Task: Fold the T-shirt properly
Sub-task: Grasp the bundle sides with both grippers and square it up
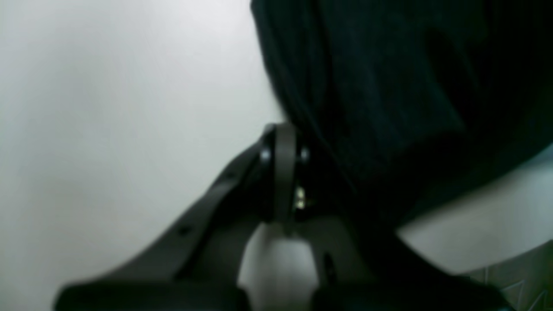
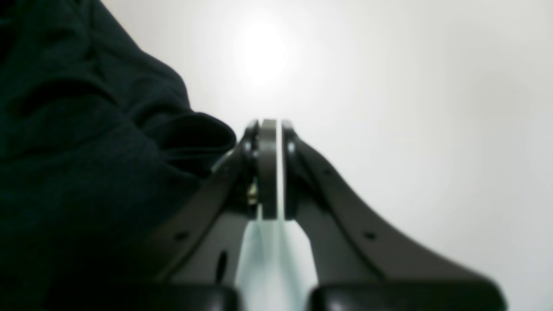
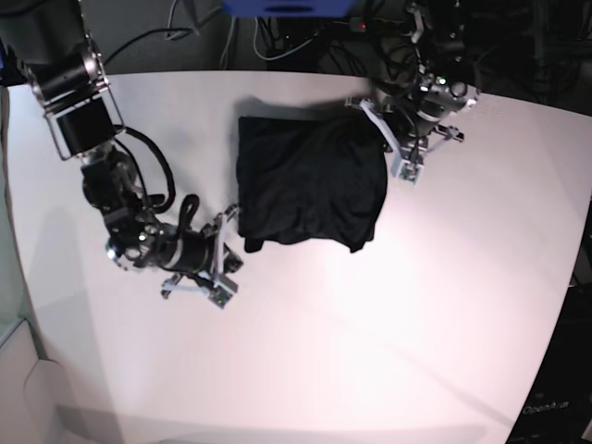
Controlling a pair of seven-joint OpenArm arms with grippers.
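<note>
The T-shirt (image 3: 310,180) is a dark, folded, roughly square bundle lying mid-table. In the left wrist view the shirt (image 1: 389,86) fills the upper right, and my left gripper (image 1: 283,129) is shut right beside its edge, with no cloth showing between the pads. In the base view that left gripper (image 3: 367,111) sits at the shirt's far right corner. My right gripper (image 2: 270,123) is shut too, with the shirt's rumpled folds (image 2: 86,151) just to its left. In the base view the right gripper (image 3: 233,215) rests at the shirt's near left corner.
The white table (image 3: 370,324) runs wide around the shirt. The right arm's body (image 3: 139,240) reaches over the table at the left. Cables and dark equipment (image 3: 277,28) crowd the far edge.
</note>
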